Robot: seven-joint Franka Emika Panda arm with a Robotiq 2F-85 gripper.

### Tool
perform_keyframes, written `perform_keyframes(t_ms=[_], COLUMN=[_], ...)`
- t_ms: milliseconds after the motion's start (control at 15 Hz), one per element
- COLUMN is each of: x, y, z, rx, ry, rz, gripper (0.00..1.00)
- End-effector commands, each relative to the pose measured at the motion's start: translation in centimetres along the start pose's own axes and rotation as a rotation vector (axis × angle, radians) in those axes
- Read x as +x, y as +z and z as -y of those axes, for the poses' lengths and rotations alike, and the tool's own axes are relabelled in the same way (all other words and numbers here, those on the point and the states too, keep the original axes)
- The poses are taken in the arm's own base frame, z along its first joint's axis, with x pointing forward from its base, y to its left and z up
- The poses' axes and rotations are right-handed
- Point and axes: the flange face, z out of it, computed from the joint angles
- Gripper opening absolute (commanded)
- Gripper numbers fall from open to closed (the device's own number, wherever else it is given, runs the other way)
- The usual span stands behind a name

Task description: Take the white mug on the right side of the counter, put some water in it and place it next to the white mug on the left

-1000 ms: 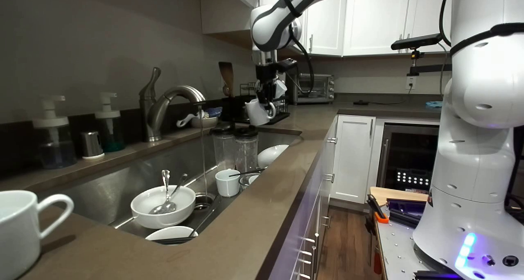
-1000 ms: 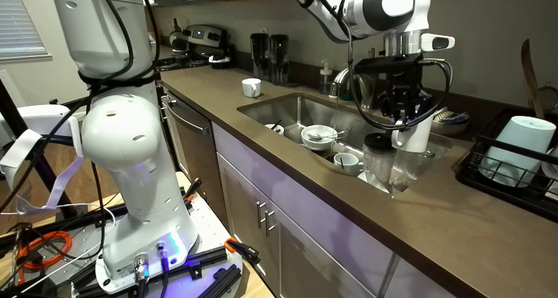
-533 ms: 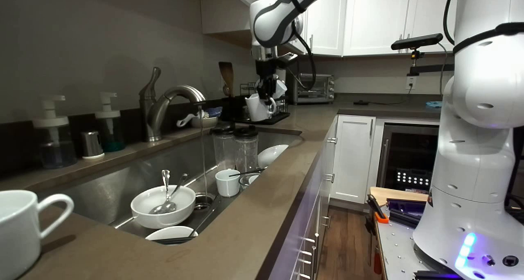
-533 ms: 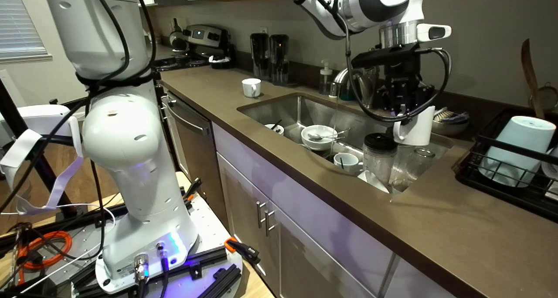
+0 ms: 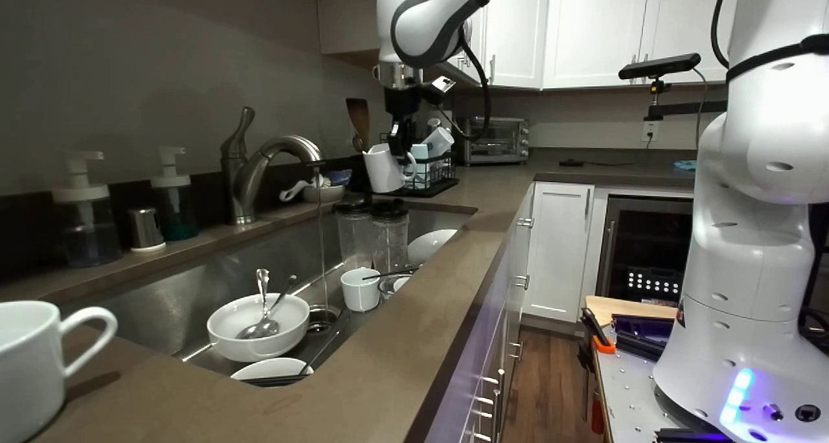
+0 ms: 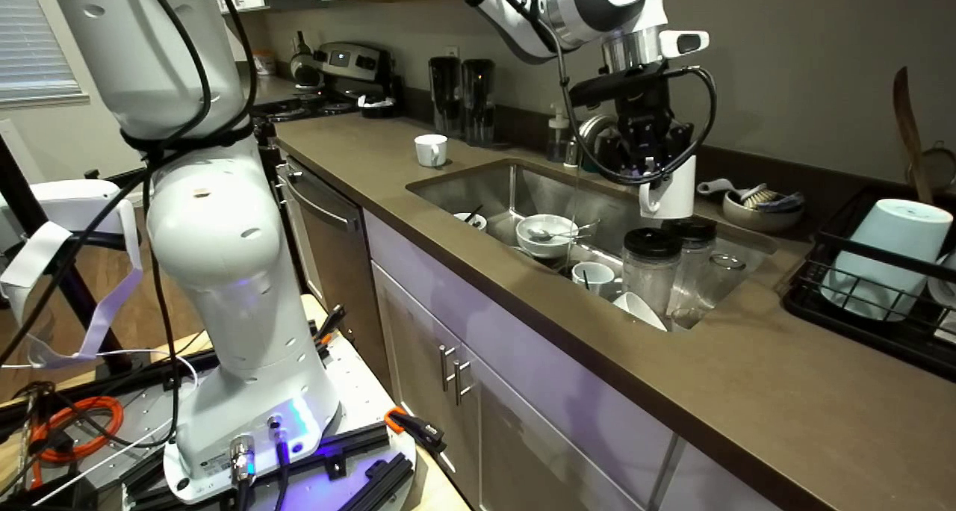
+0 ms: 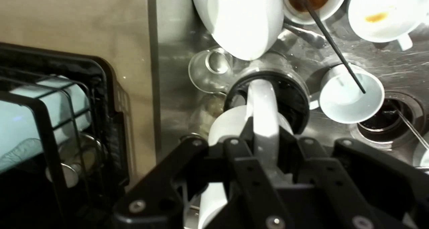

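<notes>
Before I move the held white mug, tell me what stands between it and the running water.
Nothing visible stands between the white mug and the running water; the black-lidded jars stand lower, in the sink.

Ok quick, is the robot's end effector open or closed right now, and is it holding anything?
The end effector is closed, holding the white mug by its handle.

Four mugs (image 5: 383, 171) (at least), one sink (image 5: 155, 304), one faucet (image 5: 250, 174)

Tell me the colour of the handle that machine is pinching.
White; the mug handle shows best in the wrist view.
</notes>
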Motion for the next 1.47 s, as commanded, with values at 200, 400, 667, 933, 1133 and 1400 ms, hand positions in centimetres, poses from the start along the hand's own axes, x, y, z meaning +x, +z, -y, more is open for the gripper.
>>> perform_keyframes(t_ms=[200,400,667,933,1133,1400], x=[2.4,3.0,3.8,4.9,5.8,6.7], y=[-0.8,0.4,2.0,2.9,3.4,3.8], z=[4.2,4.5,4.7,5.0,5.1,5.4], rx=[0.012,0.014,0.031,0.038,0.074,0.158], ry=[-0.124,-0.153,-0.204,-0.245,-0.244,-0.250], rz=[-0.113,-0.093,-0.074,-0.066,-0.077,-0.095], gripper=[0.05,0.05,0.05,0.05,0.05,0.05])
